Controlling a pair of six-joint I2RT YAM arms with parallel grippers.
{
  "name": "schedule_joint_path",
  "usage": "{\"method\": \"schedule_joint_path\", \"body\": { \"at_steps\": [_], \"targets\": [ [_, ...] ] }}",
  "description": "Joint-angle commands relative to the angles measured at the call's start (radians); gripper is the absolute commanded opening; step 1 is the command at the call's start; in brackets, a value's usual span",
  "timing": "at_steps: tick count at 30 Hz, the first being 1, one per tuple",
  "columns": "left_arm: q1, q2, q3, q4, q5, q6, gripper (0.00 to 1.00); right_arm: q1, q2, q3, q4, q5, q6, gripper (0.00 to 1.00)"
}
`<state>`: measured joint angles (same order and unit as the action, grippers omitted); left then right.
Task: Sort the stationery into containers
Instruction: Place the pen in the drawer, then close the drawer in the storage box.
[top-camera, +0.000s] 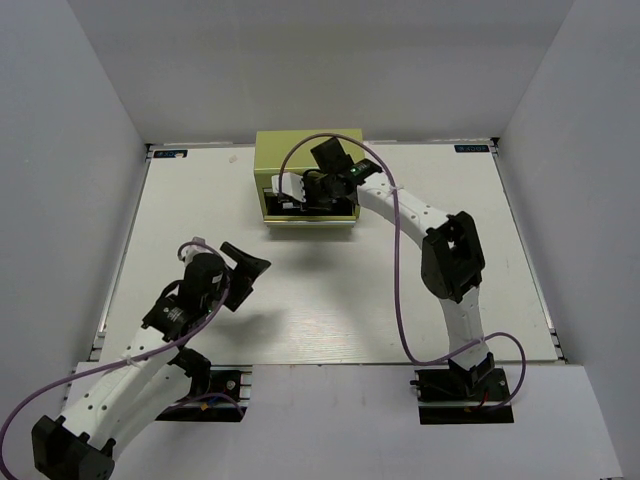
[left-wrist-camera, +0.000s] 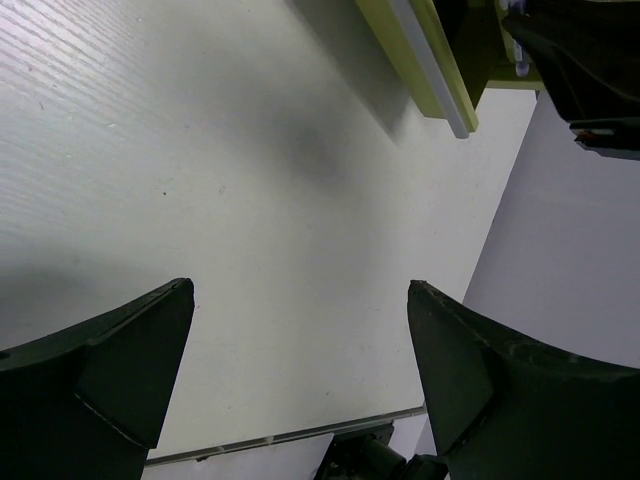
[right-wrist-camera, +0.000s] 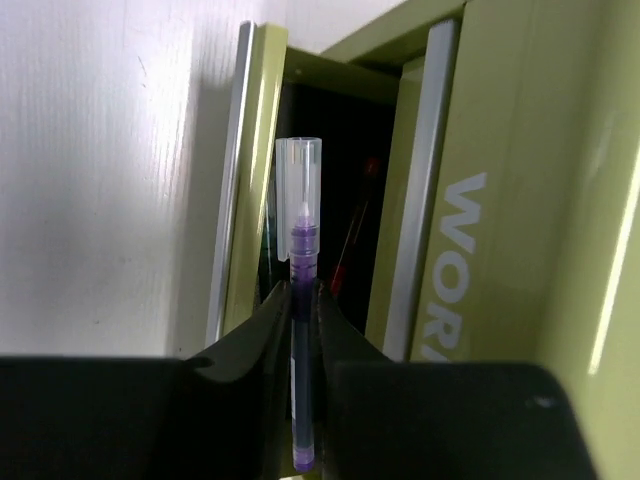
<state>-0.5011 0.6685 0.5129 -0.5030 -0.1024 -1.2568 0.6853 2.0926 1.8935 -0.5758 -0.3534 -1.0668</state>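
Note:
My right gripper (right-wrist-camera: 300, 292) is shut on a thin dark purple pen (right-wrist-camera: 299, 240) with a clear cap, which points straight out from the fingers. The pen hangs over the open drawer (right-wrist-camera: 345, 160) of the yellow-green cabinet (top-camera: 305, 150). A thin red pen (right-wrist-camera: 352, 240) lies in the drawer's dark inside. In the top view the right gripper (top-camera: 318, 188) sits above that pulled-out drawer (top-camera: 308, 218). My left gripper (top-camera: 250, 278) hovers over the bare table to the cabinet's front left. Its fingers (left-wrist-camera: 120, 370) stand wide open with nothing between them.
The white table (top-camera: 330, 300) is walled in by grey panels on three sides. A corner of the drawer front (left-wrist-camera: 425, 60) and the right arm (left-wrist-camera: 590, 70) show at the top of the left wrist view. A shut drawer front (right-wrist-camera: 470, 230) bears white lettering.

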Motion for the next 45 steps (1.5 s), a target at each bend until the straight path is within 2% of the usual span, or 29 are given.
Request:
{"method": "schedule_joint_path", "body": {
  "at_steps": [1, 3, 4, 5, 8, 10, 12, 13, 14, 15, 18, 23, 27, 28, 30, 31, 34, 39, 45],
  "targets": [
    [0.004, -0.033, -0.02, -0.037, -0.026, -0.015, 0.98, 0.0, 0.016, 0.05, 0.021, 0.054, 0.017, 0.2],
    [0.004, -0.033, -0.02, -0.037, -0.026, -0.015, 0.98, 0.005, 0.026, 0.049, 0.037, 0.082, 0.042, 0.32],
    [0.004, -0.033, -0.02, -0.037, -0.026, -0.015, 0.98, 0.003, 0.029, 0.049, 0.039, 0.085, 0.05, 0.43],
    [0.004, -0.033, -0.02, -0.037, -0.026, -0.015, 0.98, 0.005, 0.029, 0.041, 0.047, 0.087, 0.062, 0.5],
    [0.004, -0.023, -0.02, -0.037, -0.026, -0.015, 0.98, 0.006, 0.001, 0.009, 0.062, 0.082, 0.068, 0.56],
    [0.004, -0.001, -0.02, -0.026, -0.026, -0.015, 0.98, 0.0, -0.005, -0.005, 0.054, 0.064, 0.071, 0.56],
    [0.004, 0.008, -0.02, -0.016, -0.017, -0.015, 0.98, 0.0, -0.029, -0.008, 0.012, -0.013, 0.057, 0.38],
    [0.004, 0.008, -0.02, -0.006, -0.017, -0.015, 0.98, -0.003, -0.031, -0.001, -0.019, -0.068, 0.047, 0.02],
    [0.004, 0.019, -0.02, -0.006, -0.017, -0.015, 0.98, 0.0, -0.025, 0.016, -0.057, -0.096, -0.025, 0.0],
    [0.004, 0.019, -0.02, 0.003, -0.017, -0.015, 0.98, 0.002, -0.022, 0.019, -0.169, -0.149, -0.05, 0.0],
    [0.004, 0.028, -0.02, 0.003, -0.017, -0.015, 0.98, 0.02, -0.005, 0.012, -0.269, -0.17, -0.136, 0.0],
    [0.004, 0.019, -0.02, -0.006, -0.017, -0.015, 0.98, 0.029, 0.017, -0.022, -0.239, -0.115, -0.114, 0.0],
    [0.004, 0.01, -0.02, -0.006, -0.017, -0.015, 0.98, 0.039, 0.038, -0.08, -0.064, 0.059, -0.009, 0.0],
    [0.004, 0.009, -0.02, -0.017, -0.017, -0.015, 0.98, 0.039, 0.05, -0.085, 0.024, 0.153, 0.055, 0.0],
    [0.004, 0.009, -0.02, -0.017, -0.017, -0.015, 0.98, 0.04, 0.066, -0.086, 0.076, 0.22, 0.093, 0.0],
    [0.004, 0.009, -0.011, -0.029, -0.017, -0.015, 0.98, 0.04, 0.078, -0.088, 0.173, 0.335, 0.158, 0.0],
    [0.004, 0.009, -0.011, -0.029, -0.026, -0.015, 0.98, 0.04, 0.095, -0.1, 0.289, 0.501, 0.209, 0.0],
    [0.004, 0.009, -0.011, -0.02, -0.017, -0.015, 0.98, 0.036, 0.09, -0.143, 0.424, 0.606, 0.208, 0.0],
    [0.004, 0.009, -0.011, -0.02, -0.017, -0.015, 0.98, 0.034, 0.075, -0.166, 0.436, 0.613, 0.218, 0.0]
  ]
}}
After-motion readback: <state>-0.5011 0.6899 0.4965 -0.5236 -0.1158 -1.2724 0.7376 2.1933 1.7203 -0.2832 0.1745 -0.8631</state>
